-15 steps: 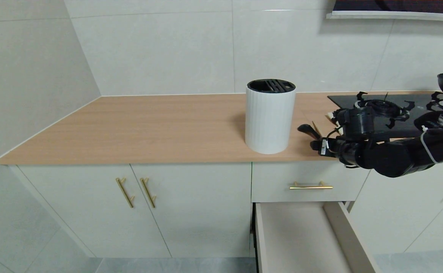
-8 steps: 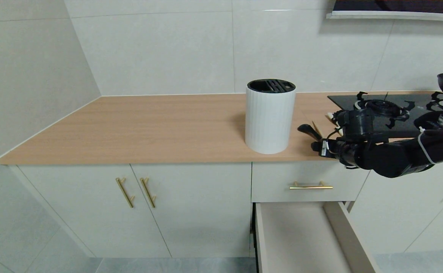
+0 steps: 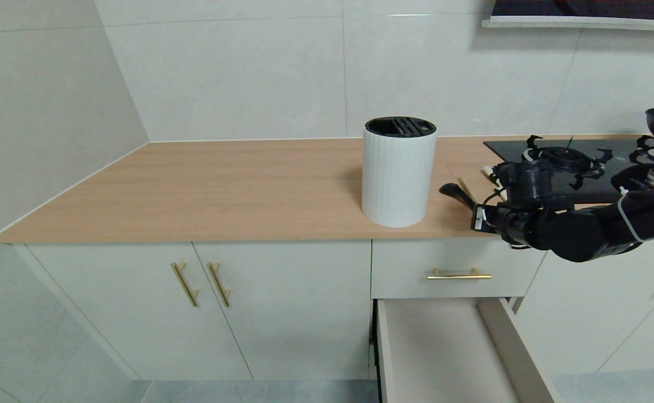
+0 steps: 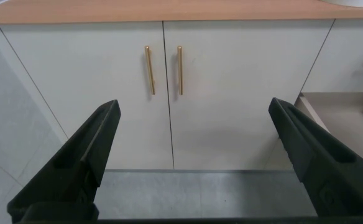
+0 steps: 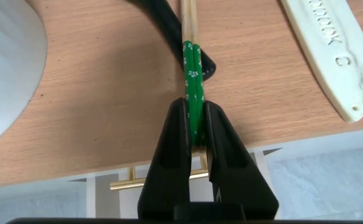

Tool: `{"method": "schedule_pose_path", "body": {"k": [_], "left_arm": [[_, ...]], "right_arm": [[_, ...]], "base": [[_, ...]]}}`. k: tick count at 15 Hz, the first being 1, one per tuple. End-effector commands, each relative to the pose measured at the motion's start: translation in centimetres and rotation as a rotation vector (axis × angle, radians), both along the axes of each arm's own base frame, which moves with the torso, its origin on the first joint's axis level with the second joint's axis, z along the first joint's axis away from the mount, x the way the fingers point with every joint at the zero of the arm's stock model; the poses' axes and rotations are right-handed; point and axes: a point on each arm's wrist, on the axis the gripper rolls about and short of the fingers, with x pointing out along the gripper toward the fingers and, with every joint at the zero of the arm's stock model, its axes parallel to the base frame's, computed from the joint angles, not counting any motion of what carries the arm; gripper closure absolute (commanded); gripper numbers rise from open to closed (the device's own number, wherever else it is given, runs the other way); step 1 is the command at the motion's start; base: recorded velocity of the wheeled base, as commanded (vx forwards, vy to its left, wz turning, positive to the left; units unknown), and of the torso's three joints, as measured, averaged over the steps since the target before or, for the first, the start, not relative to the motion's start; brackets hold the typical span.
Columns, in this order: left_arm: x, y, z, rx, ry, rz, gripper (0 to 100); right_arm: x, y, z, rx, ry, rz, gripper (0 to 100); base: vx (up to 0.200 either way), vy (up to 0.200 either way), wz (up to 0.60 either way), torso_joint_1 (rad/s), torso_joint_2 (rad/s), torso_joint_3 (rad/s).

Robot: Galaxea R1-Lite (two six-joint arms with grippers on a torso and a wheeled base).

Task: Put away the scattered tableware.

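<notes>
— What does the right gripper (image 5: 195, 118) hold?
— It is clamped on two chopsticks (image 5: 193, 68) on the counter (image 3: 220, 190), touching one black handle (image 5: 163, 25), beside one white holder (image 3: 398, 173); one white utensil (image 5: 330, 53) lies near
— And the left gripper (image 4: 194, 124)?
— Its jaws stand wide apart

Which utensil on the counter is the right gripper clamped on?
The green-ended chopsticks, pinched in the right gripper. The black handle beside them and the white utensil farther off lie free.
</notes>
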Motion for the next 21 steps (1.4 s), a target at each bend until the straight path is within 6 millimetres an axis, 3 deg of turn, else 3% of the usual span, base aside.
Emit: {"method": "schedule_pose_path", "body": {"k": [1,5,8,9,10,11,15,19,21], "left_arm": [[0.0,0.0,0.0,0.000,0.000,0.000,0],[0.0,0.0,0.0,0.000,0.000,0.000,0],[0.0,0.0,0.0,0.000,0.000,0.000,0],[0.0,0.0,0.0,0.000,0.000,0.000,0],[0.0,0.0,0.0,0.000,0.000,0.000,0],[0.0,0.0,0.0,0.000,0.000,0.000,0],[0.0,0.0,0.0,0.000,0.000,0.000,0],[0.0,0.0,0.0,0.000,0.000,0.000,0],[0.0,0.0,0.0,0.000,0.000,0.000,0]], "right_arm": [[-0.1,0.0,0.3,0.002,-0.006,0.001,100],[-0.8,-0.2,1.6,0.012,-0.033,-0.001,100],[-4.4,-1.1,5.5,0.034,-0.099,0.009,100],[-4.4,-1.1,5.5,0.034,-0.099,0.009,100],[-7.5,-2.0,7.4,0.040,-0.108,0.017,100],[-9.4,-2.5,8.6,0.046,-0.110,0.029,100],[-16.1,-3.8,11.3,0.077,0.003,0.167,100],[-20.3,-4.4,11.7,0.113,0.150,0.372,100],[-21.5,-4.6,11.5,0.130,0.186,0.467,100]], "base": [[0.000,0.000,0.00,0.000,0.00,0.000],[0.000,0.000,0.00,0.000,0.00,0.000],[0.000,0.000,0.00,0.000,0.00,0.000],[0.000,0.000,0.00,0.000,0.00,0.000],[0.000,0.000,0.00,0.000,0.00,0.000],[0.000,0.000,0.00,0.000,0.00,0.000],[0.000,0.000,0.00,0.000,0.00,0.000],[0.000,0.000,0.00,0.000,0.00,0.000],[0.000,0.000,0.00,0.000,0.00,0.000]]}}
